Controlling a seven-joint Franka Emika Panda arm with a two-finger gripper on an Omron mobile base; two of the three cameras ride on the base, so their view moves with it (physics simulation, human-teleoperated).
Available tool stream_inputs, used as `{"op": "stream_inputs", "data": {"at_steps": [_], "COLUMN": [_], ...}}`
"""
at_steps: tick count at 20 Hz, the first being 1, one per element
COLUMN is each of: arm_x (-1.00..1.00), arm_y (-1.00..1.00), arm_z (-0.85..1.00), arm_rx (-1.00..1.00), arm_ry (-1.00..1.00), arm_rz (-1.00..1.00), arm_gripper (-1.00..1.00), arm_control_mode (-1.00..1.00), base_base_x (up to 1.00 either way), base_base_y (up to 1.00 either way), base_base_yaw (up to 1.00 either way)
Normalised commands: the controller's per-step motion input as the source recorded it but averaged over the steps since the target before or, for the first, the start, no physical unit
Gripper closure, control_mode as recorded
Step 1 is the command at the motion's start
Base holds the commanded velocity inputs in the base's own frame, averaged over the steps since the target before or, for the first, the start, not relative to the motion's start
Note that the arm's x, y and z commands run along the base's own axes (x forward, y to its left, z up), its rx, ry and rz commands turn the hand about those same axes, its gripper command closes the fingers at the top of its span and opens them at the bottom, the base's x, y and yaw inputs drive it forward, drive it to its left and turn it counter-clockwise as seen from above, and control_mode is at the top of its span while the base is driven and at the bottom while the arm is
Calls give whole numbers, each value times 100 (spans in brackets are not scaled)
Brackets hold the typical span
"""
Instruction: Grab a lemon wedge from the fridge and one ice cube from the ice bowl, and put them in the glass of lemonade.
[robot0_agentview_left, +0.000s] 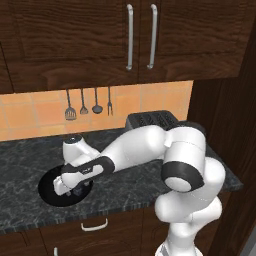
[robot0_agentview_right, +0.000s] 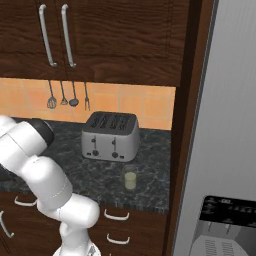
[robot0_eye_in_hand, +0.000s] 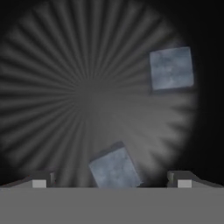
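- Hand view, looking straight down into the ice bowl: its floor shows a ribbed pattern fanning out from the centre, with a dark rim around it.
- One ice cube sits at the bottom of that view, midway between the two fingertips, its square top face turned at a skew so the edges run diagonally across the picture. No long axis to speak of; it's a cube.
- A second ice cube lies toward the upper right near the bowl's wall, nearly square-on, well apart from the first.
- Now the gripper: the fingers are spread wide, clear space either side of the near cube. Neither pad touches it, and nothing is gripped.
- Left base view: the arm stretches out long and low to the left across the dark stone counter, forearm almost level, wrist bent so the hand points down into the ice bowl near the counter's front edge.
- Behind the elbow, the toaster peeks out.
- Right base view: the glass of lemonade stands upright on the counter just in front of the toaster, well apart from the bowl end.
- Grey fridge fills the right side, its black dispenser panel at the lower corner.
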Motion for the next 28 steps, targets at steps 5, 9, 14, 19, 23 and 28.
{"op": "stream_inputs", "data": {"at_steps": [5, 9, 14, 19, 23, 28], "arm_x": [0, -7, -17, -16, -1, 0], "arm_y": [0, 3, 12, 31, 6, 0], "arm_z": [-34, -10, 0, 0, 0, 0], "arm_rx": [0, 0, 0, 0, 0, 0], "arm_ry": [0, 0, 0, 0, 0, 0], "arm_rz": [0, 1, 6, 5, 3, 0], "arm_gripper": [-100, -100, -100, -100, -100, -100], "arm_control_mode": [-100, -100, -100, -100, -100, -100], "base_base_x": [0, 0, 0, 0, 0, 0], "base_base_y": [0, 0, 0, 0, 0, 0], "base_base_yaw": [0, 0, 0, 0, 0, 0]}}
